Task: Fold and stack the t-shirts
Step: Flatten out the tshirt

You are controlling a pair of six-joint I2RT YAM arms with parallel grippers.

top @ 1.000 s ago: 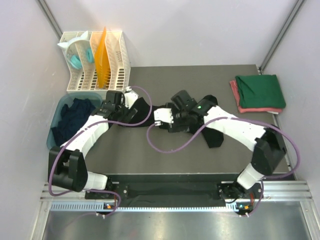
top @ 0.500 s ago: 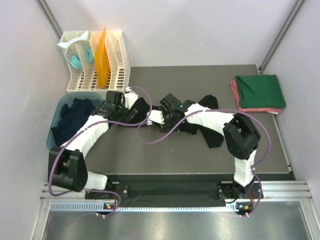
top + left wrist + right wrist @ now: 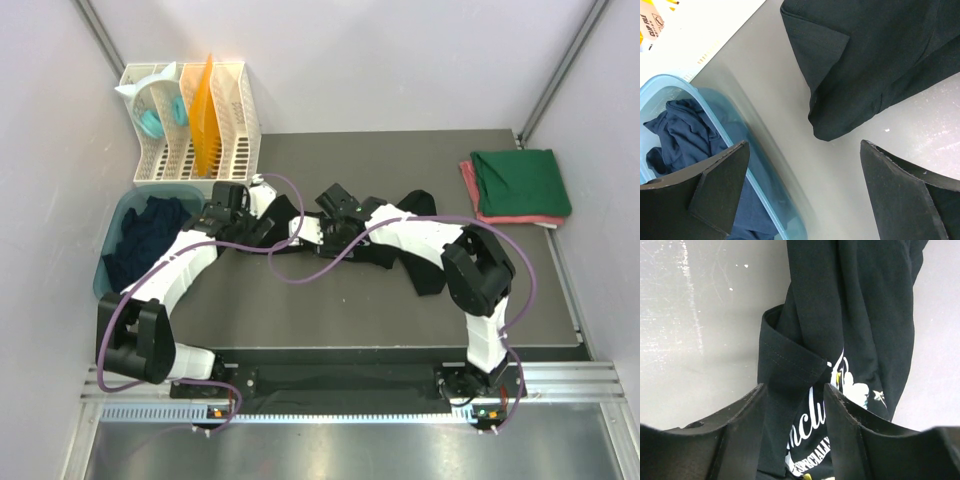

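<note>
A black t-shirt with a white-and-coloured print lies crumpled across the middle of the table; it also shows in the right wrist view and the left wrist view. My right gripper is partly open, its jaws astride a folded hem next to the print. My left gripper is wide open and empty over bare table, between the shirt's sleeve and the tub. A folded dark green t-shirt lies on a folded pinkish-red one at the back right. A navy shirt lies in the tub.
The teal-blue tub stands at the table's left edge. The white slotted rack with an orange folder and a headset stands behind it. Purple cables loop from both wrists over the table. Walls close in on both sides.
My right gripper has moved left along the black t-shirt toward the left gripper, its arm folding in. The left arm has stayed put.
</note>
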